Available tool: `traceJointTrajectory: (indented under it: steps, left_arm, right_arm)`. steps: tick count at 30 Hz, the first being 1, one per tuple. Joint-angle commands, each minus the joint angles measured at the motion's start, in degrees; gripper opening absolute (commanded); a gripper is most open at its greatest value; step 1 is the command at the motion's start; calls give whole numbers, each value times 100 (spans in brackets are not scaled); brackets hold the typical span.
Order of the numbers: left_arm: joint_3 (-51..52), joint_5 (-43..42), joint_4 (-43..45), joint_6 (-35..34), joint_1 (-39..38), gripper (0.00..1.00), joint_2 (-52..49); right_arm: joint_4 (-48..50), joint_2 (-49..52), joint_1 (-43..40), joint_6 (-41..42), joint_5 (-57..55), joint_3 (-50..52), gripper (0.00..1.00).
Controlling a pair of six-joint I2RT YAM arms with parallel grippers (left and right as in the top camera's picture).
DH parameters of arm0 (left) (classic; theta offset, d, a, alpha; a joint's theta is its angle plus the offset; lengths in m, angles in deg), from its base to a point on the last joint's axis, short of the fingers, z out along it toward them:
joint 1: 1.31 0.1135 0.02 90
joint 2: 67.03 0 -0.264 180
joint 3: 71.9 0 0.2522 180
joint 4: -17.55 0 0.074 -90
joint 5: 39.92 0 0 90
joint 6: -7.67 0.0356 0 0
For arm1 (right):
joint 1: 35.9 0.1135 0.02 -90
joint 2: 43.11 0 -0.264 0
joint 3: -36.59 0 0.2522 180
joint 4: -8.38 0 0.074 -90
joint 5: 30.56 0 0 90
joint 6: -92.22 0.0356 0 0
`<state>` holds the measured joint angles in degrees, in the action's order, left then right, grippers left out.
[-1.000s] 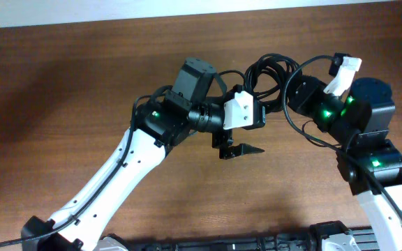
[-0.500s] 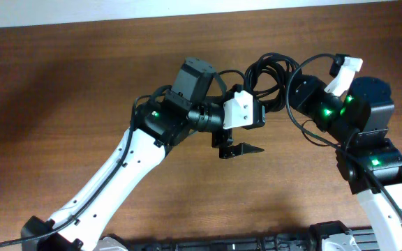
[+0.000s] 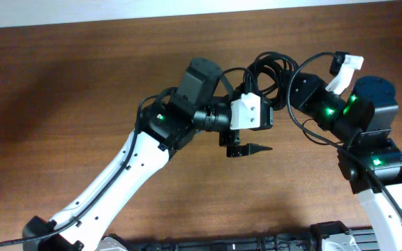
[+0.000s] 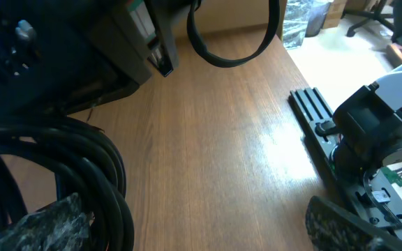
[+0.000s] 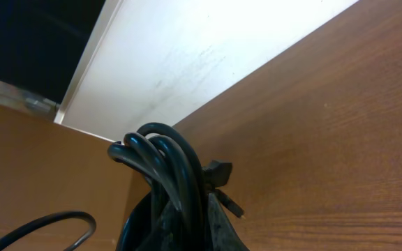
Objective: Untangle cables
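Observation:
The cables are a bundle of thin black cords in loops at the back middle of the wooden table. My right gripper is shut on the bundle; in the right wrist view the cords rise out of the closed fingers, with a small plug sticking out beside them. My left gripper is open and empty, just in front of the bundle. In the left wrist view the cords lie against the left finger, with bare wood between the jaws.
A white wall strip borders the table's far edge. A black rail runs along the front edge and shows in the left wrist view with an arm base. A thick robot wire loops off the right arm.
My left arm has shifted slightly right and back, bringing its open gripper nearer the bundle. The right arm and the cables have barely moved.

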<state>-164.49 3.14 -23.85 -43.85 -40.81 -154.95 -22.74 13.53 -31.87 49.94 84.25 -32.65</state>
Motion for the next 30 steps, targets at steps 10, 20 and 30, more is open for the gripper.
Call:
traceJointTrajectory:
  steps: [10,20,30]
  left_arm:
    - [46,485,22,-33,-177,99,42]
    - [46,549,151,-35,-177,99,39]
    - [46,839,234,-33,-177,38,39]
  right_arm:
    - [245,-28,46,87,804,-186,4]
    - [247,-28,46,85,1191,-186,4]
    - [269,-28,46,87,1600,-186,4]
